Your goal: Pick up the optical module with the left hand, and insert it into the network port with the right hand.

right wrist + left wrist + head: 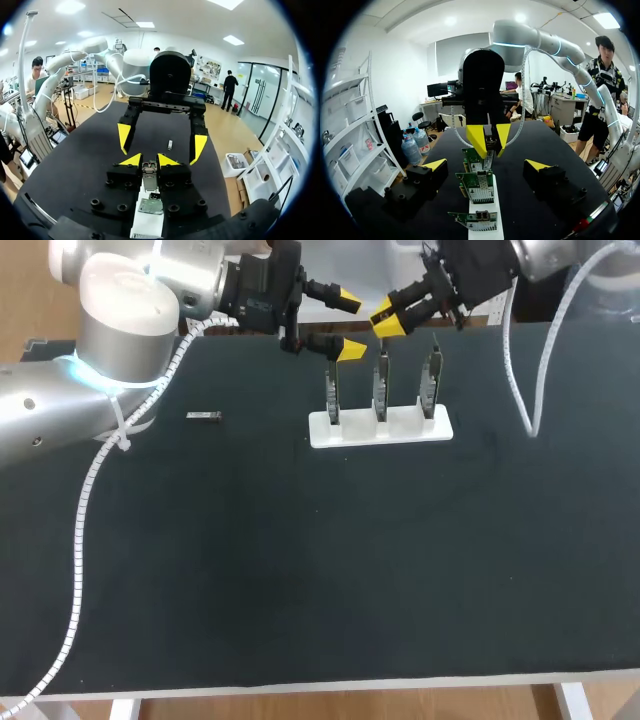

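Right pincer seen clamped on module, board with port just under fingertips. Left pincer spread wide, nothing held between. Module judged small, light, stiff, smooth-sided; best gripped across flat sides, near rear end.

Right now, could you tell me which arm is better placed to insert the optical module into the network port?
Right. The right pincer is shut on the optical module, just over the circuit boards in the white holder; the left pincer is open and empty.
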You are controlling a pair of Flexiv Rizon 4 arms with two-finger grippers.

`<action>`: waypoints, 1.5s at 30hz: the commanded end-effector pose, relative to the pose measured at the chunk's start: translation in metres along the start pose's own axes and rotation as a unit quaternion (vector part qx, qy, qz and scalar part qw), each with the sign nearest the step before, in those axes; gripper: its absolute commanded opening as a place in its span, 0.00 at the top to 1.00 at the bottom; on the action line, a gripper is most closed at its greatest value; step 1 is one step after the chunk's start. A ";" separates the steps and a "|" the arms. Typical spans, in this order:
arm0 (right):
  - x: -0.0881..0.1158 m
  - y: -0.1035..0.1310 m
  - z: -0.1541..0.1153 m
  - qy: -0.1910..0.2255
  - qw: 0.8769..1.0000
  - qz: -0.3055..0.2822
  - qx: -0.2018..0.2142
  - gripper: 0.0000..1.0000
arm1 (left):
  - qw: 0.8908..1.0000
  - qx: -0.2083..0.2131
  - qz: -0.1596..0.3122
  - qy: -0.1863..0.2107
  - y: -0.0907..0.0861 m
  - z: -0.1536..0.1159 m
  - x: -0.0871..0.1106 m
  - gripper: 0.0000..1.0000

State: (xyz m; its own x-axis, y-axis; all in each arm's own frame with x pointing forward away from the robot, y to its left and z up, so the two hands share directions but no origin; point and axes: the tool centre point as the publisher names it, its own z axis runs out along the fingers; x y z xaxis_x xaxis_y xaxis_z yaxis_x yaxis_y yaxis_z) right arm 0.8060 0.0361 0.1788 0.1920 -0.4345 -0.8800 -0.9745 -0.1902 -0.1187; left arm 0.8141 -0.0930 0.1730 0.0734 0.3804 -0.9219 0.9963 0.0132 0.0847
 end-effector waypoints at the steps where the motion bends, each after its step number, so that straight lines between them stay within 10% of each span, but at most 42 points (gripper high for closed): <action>1: 0.001 0.003 -0.001 0.001 1.000 0.000 0.006 1.00 | 1.000 0.002 -0.001 0.002 0.002 0.001 -0.001 0.00; 45: 0.016 -0.008 0.003 -0.013 1.000 0.016 0.001 1.00 | 1.000 0.002 -0.001 0.002 0.002 0.001 -0.001 0.00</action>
State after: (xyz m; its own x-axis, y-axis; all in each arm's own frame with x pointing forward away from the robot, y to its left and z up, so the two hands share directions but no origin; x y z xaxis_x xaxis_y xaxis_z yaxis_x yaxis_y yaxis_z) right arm 0.8138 0.0345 0.1666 0.1597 -0.4213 -0.8928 -0.9806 -0.1717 -0.0944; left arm 0.8141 -0.0930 0.1730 0.0734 0.3804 -0.9219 0.9963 0.0132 0.0847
